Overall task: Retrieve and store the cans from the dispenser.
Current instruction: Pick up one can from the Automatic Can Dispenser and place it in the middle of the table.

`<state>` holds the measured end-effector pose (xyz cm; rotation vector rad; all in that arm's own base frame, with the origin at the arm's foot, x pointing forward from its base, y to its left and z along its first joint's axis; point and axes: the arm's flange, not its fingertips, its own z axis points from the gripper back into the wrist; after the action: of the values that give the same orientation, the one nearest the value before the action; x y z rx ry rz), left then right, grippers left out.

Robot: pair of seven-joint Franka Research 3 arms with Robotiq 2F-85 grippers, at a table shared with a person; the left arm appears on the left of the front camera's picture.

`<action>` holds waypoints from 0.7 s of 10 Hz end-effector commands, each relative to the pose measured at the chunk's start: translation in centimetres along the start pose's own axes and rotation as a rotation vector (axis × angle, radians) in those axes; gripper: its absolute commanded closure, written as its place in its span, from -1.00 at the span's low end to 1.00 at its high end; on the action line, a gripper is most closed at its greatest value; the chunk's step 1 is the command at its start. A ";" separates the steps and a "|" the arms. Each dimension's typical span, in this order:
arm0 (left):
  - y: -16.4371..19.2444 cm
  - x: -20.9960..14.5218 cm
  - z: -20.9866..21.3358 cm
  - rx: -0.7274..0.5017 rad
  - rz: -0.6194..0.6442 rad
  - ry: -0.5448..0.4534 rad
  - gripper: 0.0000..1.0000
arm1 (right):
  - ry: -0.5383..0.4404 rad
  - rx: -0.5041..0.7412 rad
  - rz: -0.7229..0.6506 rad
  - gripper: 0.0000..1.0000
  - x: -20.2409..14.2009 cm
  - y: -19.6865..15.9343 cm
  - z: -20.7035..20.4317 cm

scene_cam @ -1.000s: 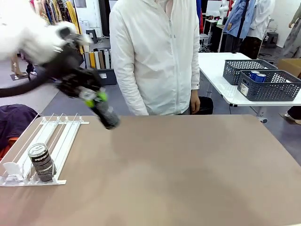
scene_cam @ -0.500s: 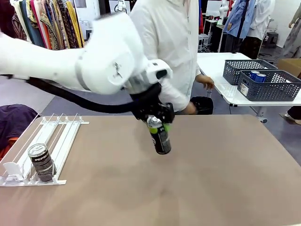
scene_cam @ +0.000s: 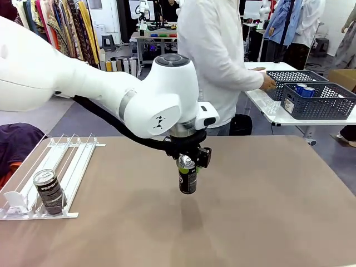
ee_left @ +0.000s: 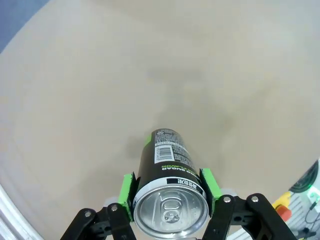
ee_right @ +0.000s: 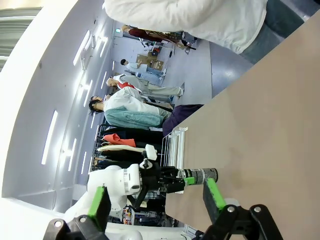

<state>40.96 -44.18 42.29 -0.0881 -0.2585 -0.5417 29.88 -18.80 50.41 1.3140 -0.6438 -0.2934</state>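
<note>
Swung across from the dispenser [scene_cam: 67,161], the left pincer [scene_cam: 188,163] now pinches a dark can [scene_cam: 187,180] upright over the desk [scene_cam: 261,211]; right pincer [ee_right: 156,200] stands spread.

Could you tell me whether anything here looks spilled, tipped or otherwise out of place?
Nothing stands out. The left gripper holds a dark can upright over the table, a second can stands upright at the dispenser's stop end, and no spill shows.

You have a brown table [scene_cam: 267,211] in front; past its far edge a person in a white jacket [scene_cam: 214,50] stands turned toward a white side table [scene_cam: 261,99] at the right; 2 dark grey lattice baskets [scene_cam: 322,107] stand on it, close together; a dark purple cloth [scene_cam: 16,142] lies at your left; coloured garments [scene_cam: 55,28] hang behind.
</note>
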 end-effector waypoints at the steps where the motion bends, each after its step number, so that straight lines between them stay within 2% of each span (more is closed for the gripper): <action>1: -0.4 1.8 -0.3 0.011 0.042 0.020 1.00 | -0.013 0.024 0.016 -1.00 0.4 0.2 -0.1; 4: -0.1 1.8 -1.2 0.007 0.037 0.044 1.00 | -0.013 0.024 0.016 -1.00 0.4 0.2 -0.1; 6: 0.1 1.7 -1.2 0.003 0.033 0.055 -1.00 | -0.013 0.024 0.016 -1.00 0.4 0.2 -0.1; 7: 0.1 1.9 -1.2 0.000 0.036 0.056 -1.00 | -0.013 0.024 0.016 -1.00 0.4 0.2 -0.1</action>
<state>42.70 -45.22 40.93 -0.0792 -0.2016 -0.5237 29.88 -18.80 50.41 1.3140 -0.6438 -0.2934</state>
